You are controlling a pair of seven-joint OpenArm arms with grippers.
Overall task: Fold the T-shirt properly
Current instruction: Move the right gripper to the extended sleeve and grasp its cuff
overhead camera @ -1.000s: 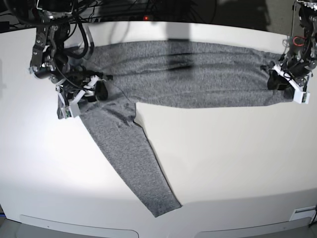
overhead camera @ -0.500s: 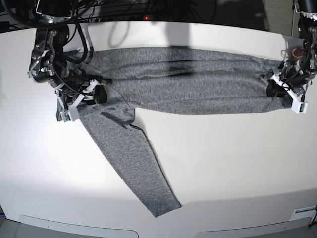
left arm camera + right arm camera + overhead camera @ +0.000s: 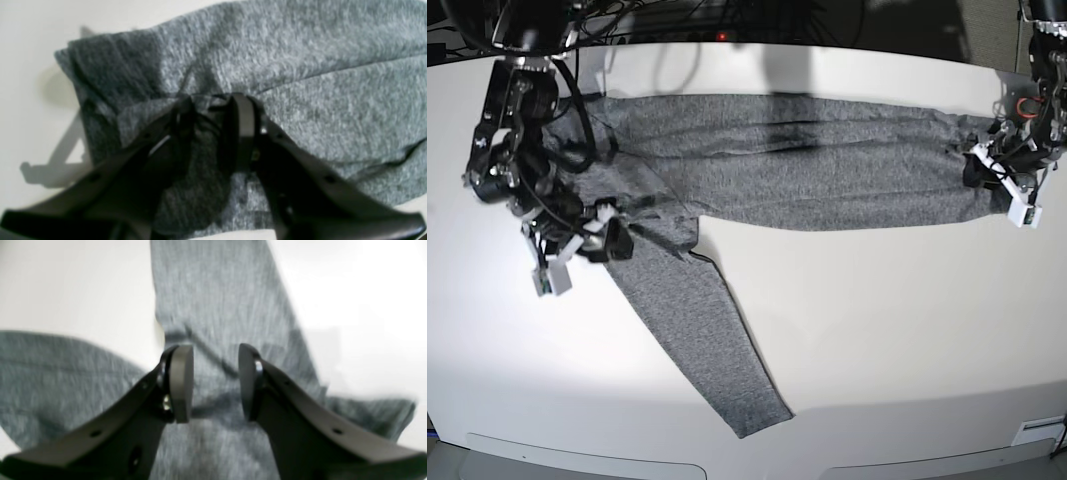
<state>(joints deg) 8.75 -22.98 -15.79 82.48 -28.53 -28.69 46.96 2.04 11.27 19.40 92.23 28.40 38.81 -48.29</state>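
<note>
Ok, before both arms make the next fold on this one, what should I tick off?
1. Left fingers pinching the T-shirt end: not ok, they are part open at it.
2. Right fingers closed on cloth: not ok, they stand apart above it.
3. Body lying in a flat band: ok.
4. Sleeve folded in: not ok, it trails toward the near edge.
5. All cloth on the table: ok.

Left gripper: at 3 o'clock in the base view, part open at a bunched fold of the T-shirt.
Right gripper: at 9 o'clock, jaws apart, gripping nothing.
</note>
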